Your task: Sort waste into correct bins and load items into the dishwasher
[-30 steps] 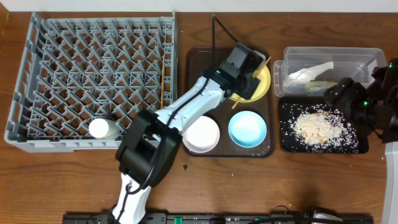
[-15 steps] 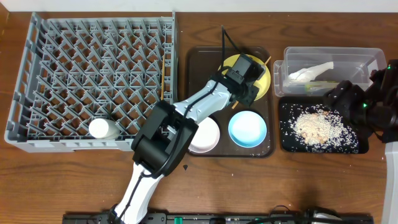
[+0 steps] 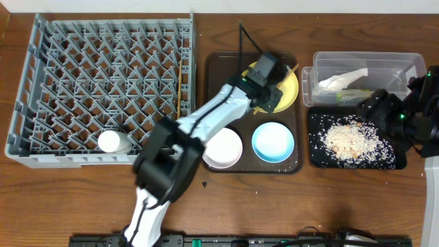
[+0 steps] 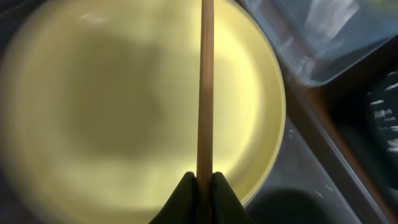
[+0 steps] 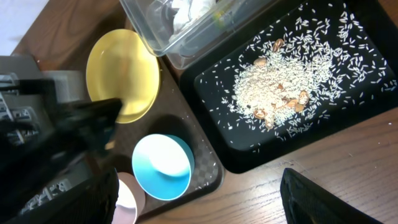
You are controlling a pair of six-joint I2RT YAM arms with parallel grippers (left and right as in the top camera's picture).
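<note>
Wooden chopstick [image 4: 204,93] is being pinched by the left gripper [image 4: 203,182], jaws narrowed, hanging over the yellow plate [image 4: 112,106] on the brown tray [image 3: 216,68]. Right gripper [image 3: 378,104] is hovering wide and empty by the black tray [image 5: 348,118] of rice scraps [image 5: 267,93].

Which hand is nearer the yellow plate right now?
Left. The left hand is directly over the yellow plate, shut on a chopstick that crosses it. The right hand is off to the side, above the black tray of rice scraps.
</note>
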